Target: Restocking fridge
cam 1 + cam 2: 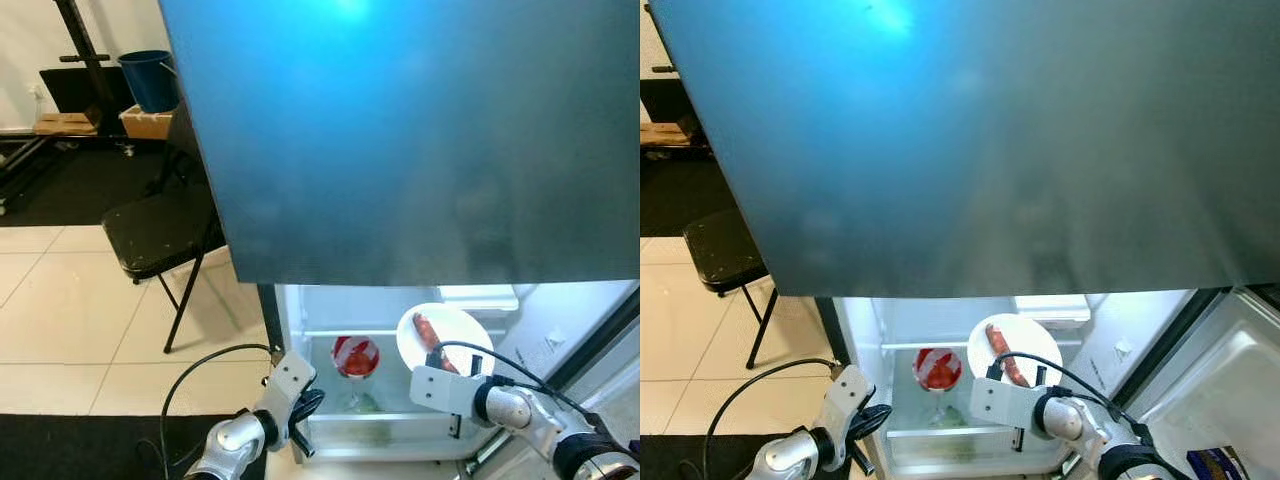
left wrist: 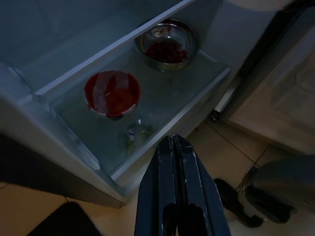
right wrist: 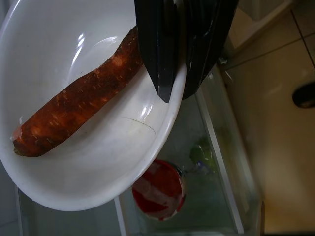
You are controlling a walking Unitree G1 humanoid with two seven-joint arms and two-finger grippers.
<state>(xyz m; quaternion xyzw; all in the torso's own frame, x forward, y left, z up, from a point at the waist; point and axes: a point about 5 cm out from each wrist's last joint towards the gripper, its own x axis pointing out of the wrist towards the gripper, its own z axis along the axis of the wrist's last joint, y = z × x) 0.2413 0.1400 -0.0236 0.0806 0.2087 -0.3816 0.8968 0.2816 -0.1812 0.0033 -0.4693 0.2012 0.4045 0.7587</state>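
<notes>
the right gripper is clamped on the rim of a white plate carrying a carrot, held at the open fridge just above and beside the glass shelf. the carrot's long axis runs away from the fingers across the plate. a red-and-white bowl stands on that shelf, towards the left gripper, which hangs pressed shut and empty outside the fridge's lower edge.

Bright daylight, door glare, dim wrist views
</notes>
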